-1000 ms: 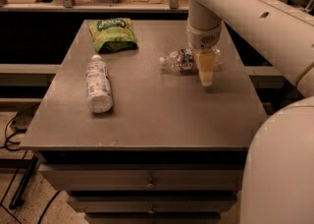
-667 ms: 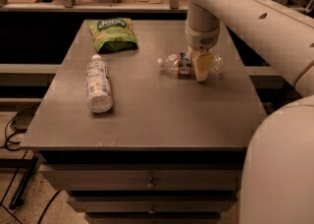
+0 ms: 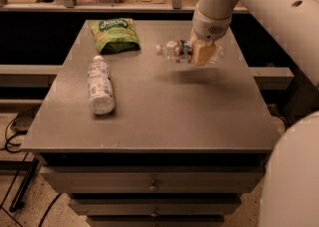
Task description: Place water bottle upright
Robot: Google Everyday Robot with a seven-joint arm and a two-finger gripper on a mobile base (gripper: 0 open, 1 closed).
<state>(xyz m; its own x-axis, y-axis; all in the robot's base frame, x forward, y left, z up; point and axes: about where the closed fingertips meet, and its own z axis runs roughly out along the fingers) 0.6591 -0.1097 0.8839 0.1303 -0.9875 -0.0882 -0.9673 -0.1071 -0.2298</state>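
Clear plastic water bottle [image 3: 175,51] lies sideways, cap pointing left, over the far right of the tabletop [image 3: 174,116], its shadow beneath. The tool [image 3: 202,57] is clamped on it from above. A green pouch [image 3: 114,34] and a white bottle [image 3: 99,85] on its side lie well apart to the left.

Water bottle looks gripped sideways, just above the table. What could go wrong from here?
1. The gripper seems shut on the water bottle away from its cap, with the cap end sticking out; it could pivot or slip while being turned upright.
2. The shadow on the table suggests the bottle hangs clear; released sideways, it would likely roll.
3. The green snack bag lies beyond the cap; a wide swing might clip it.
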